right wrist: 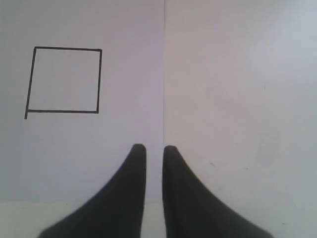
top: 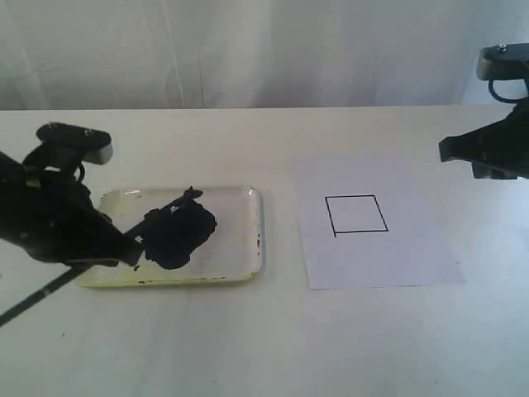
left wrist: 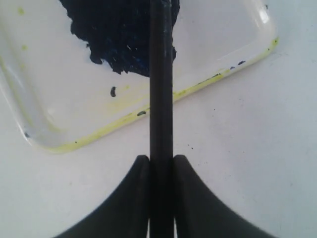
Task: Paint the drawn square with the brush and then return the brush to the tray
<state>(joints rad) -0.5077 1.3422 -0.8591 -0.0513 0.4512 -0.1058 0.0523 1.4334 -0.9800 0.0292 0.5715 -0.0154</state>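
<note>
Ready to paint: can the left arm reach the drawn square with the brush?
Probably yes: its jaws clamp the brush, nothing stands between tray and drawn square, and the right arm hangs aside at the paper edge.

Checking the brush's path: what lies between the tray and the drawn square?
No object: the exterior view shows only a bare strip of table beside the tray, then blank paper sheet up to the drawn square.

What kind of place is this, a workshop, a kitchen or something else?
Probably a robot lab bench: a white table backed by a white curtain, left gripper and right gripper over it, a tray of dark paint and a drawn square on paper.
</note>
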